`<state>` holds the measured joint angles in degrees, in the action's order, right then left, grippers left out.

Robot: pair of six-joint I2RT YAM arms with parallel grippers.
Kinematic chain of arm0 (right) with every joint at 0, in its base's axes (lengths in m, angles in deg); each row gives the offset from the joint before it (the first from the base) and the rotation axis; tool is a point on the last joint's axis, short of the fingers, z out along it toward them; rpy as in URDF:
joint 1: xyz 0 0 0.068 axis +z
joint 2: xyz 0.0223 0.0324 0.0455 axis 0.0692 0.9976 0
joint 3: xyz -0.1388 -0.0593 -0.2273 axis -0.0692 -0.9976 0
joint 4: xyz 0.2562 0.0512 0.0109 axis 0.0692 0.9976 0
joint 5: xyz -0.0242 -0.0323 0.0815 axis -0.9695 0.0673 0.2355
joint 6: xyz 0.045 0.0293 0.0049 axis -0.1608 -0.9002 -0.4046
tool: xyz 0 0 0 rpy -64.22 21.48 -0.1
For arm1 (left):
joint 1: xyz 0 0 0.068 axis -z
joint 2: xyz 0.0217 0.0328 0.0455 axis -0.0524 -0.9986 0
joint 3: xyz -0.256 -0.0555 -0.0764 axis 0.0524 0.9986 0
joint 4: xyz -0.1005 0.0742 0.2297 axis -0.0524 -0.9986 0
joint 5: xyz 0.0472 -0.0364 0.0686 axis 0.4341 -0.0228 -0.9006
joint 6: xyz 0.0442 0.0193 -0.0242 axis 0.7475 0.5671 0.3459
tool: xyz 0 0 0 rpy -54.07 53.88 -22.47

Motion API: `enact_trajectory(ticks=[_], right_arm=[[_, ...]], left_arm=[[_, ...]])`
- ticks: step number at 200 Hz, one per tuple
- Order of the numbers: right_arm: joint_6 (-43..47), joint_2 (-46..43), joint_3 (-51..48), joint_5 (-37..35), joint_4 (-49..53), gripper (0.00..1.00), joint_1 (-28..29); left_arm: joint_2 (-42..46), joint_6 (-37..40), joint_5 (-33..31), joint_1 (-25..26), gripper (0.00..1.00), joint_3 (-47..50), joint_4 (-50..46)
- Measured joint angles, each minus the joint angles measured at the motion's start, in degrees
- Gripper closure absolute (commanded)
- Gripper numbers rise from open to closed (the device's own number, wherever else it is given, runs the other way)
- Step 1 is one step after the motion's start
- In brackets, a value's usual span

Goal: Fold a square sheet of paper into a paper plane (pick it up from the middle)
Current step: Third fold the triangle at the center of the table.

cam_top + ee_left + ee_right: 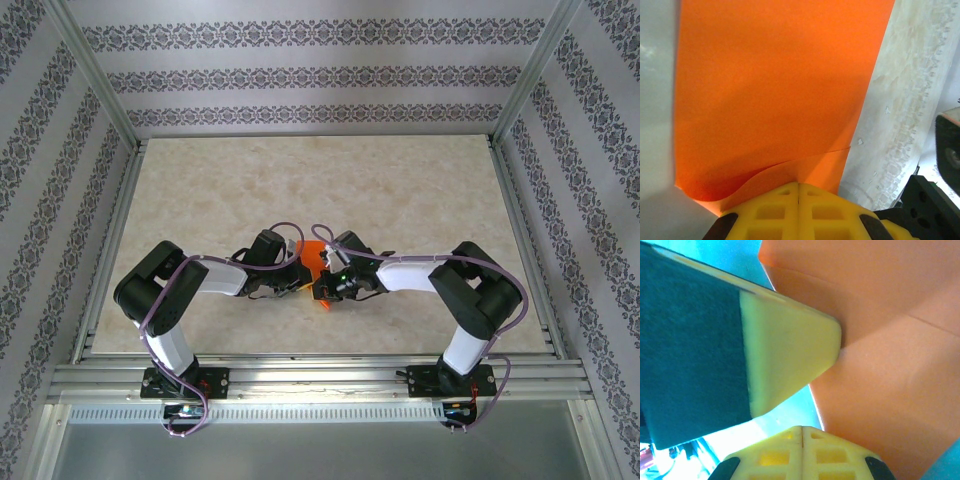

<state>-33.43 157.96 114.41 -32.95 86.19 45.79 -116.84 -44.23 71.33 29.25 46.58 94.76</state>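
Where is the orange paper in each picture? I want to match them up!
Top external: the orange paper is in the middle of the table, where the two arms meet.
Left wrist: it covers the centre and top, just above the shut left gripper.
Right wrist: it covers the right side, beside the shut right gripper.
Shared landmark: the yellow gripper fingertips, at the bottom edge of both wrist views.

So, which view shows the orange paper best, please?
Left wrist: the orange paper spreads wide, its curled fold plain. Right wrist has it partly behind a yellow finger; the top view shows a small patch.
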Motion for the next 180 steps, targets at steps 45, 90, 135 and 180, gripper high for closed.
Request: enact_trajectory(ticks=[45,90,135,180], right_arm=[[-0.2,0.0,-1.3,0.1,-0.4,0.99,0.3],[-0.7,0.0,-2.5,0.5,-2.2,0.99,0.8],[-1.5,-1.2,-4.5,0.5,-4.2,0.97,1.5],[-2.2,-4.5,-8.3,0.9,-4.5,0.96,2.2]], left_arm=[[0.0,0.0,0.0,0.0,1.0,0.0,0.0],[0.0,0.0,0.0,0.0,1.0,0.0,0.0],[0.0,0.0,0.0,0.0,1.0,0.1,0.0],[0.0,0.0,0.0,0.0,1.0,0.2,0.1]])
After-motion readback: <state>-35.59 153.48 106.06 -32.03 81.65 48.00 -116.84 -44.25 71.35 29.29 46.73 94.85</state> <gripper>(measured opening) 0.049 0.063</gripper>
